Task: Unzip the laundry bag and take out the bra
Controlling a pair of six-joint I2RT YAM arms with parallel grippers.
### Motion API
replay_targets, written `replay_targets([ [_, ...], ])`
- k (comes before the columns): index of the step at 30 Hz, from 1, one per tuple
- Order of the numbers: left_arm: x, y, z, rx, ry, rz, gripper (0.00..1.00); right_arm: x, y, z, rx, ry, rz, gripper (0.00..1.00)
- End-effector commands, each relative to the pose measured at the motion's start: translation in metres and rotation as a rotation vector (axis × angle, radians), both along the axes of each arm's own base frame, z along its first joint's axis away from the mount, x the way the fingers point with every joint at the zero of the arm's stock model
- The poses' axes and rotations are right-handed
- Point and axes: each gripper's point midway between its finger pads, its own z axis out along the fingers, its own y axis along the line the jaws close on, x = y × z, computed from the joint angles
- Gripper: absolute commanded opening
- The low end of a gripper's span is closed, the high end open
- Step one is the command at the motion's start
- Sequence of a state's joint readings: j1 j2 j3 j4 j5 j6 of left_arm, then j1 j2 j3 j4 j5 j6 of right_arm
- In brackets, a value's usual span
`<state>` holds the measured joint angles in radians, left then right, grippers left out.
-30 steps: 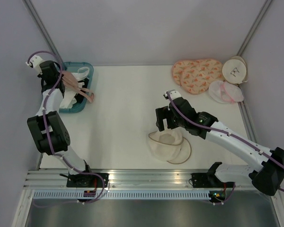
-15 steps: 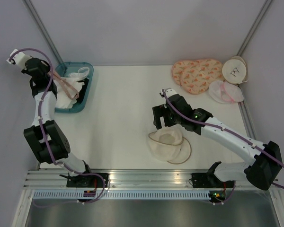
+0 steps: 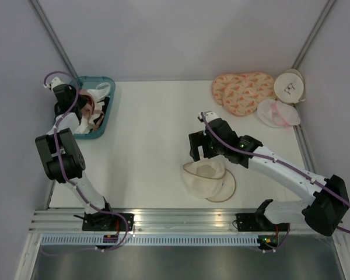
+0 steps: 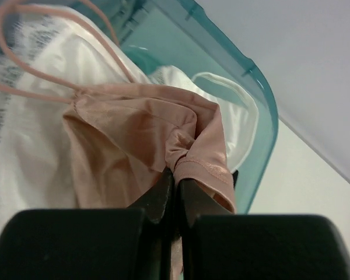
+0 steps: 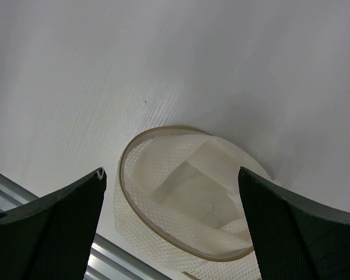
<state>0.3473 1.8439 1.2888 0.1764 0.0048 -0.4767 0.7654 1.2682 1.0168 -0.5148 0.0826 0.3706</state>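
Left pincer (image 3: 81,109) has come down since 0.5 s ago: then it was raised at the far-left corner w/ the bra hanging from it, now it is low over the teal bin (image 3: 109,87). Right arm approx. unchanged.

Left pincer: clamped on a fold of the bra (image 4: 134,134), fingers pressed together w/ fabric between them. Bra lies on white garments (image 4: 23,146) inside the bin, thin pink straps trailing across them.

Right pincer (image 5: 170,172): fingers wide apart, gripping nothing, hovering above the laundry bag (image 5: 186,216). Bag lies on the tabletop (image 3: 151,128) near the front edge, unzipped, mouth gaping, tan rim in a loop, mesh interior visible.

Far-right corner: peach patterned pad (image 3: 242,92), round cream bag w/ dark drawing (image 3: 289,86), white-and-pink mesh pouch (image 3: 278,112), well apart from both pincers.
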Motion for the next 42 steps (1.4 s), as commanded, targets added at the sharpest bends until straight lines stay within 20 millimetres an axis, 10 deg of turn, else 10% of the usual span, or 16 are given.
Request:
replay_targets([
  [1,0.011,-0.037,0.009,-0.077,-0.039,-0.150,0.02,0.001,0.001,0.014,0.055,-0.032,-0.008,0.98],
  [3,0.007,-0.041,0.021,-0.077,-0.068,-0.162,0.04,-0.002,-0.002,0.017,0.060,-0.043,-0.011,0.98],
  [8,-0.009,-0.046,0.070,-0.047,-0.154,-0.138,0.99,-0.006,-0.012,0.023,0.065,-0.067,-0.039,0.98],
  [17,-0.077,-0.127,0.134,-0.113,-0.227,-0.305,1.00,0.007,-0.072,0.025,-0.017,-0.145,-0.384,0.98],
  [29,-0.254,-0.318,0.089,-0.313,-0.164,-0.850,1.00,-0.055,-0.158,-0.071,0.034,0.044,-0.955,0.98],
  [36,-0.317,-0.336,0.081,-0.401,-0.156,-0.977,1.00,-0.087,-0.157,-0.118,0.138,0.172,-0.957,0.92],
  [42,-0.329,-0.334,0.078,-0.407,-0.156,-0.983,1.00,-0.096,-0.142,-0.142,0.172,0.238,-0.883,0.84],
])
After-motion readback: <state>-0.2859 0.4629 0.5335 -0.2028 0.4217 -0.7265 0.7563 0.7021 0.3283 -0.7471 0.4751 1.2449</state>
